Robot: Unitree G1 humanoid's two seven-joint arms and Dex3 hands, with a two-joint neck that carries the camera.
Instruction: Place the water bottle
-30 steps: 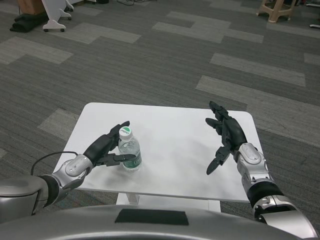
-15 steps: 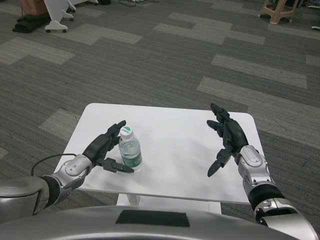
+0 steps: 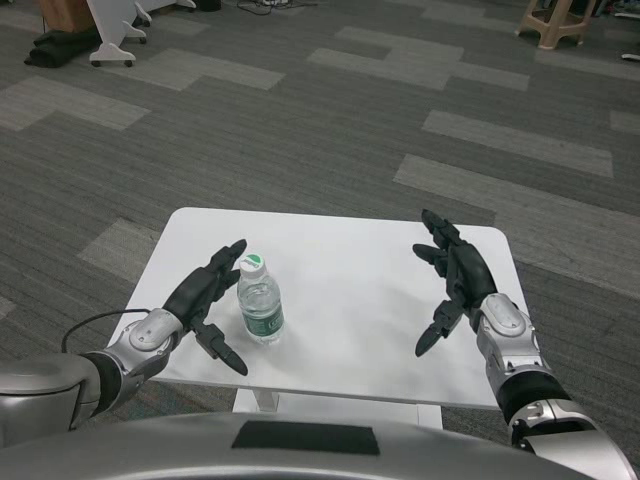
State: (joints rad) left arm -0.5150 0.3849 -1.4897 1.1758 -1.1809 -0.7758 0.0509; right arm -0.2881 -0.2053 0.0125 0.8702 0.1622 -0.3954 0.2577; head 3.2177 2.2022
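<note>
Released since a second ago: small clear plastic water bottle (image 3: 259,304) upright just right of open left hand (image 3: 203,299). Next, withdraw left; right hand (image 3: 455,275) open, idle.

The light is bright and even, and it seems to come from above. The white table (image 3: 340,300) shines but has no strong glare. Soft, faint shadows sit under the water bottle (image 3: 259,301) and both hands. The picture is sharp in the middle and slightly bent at the edges.
</note>
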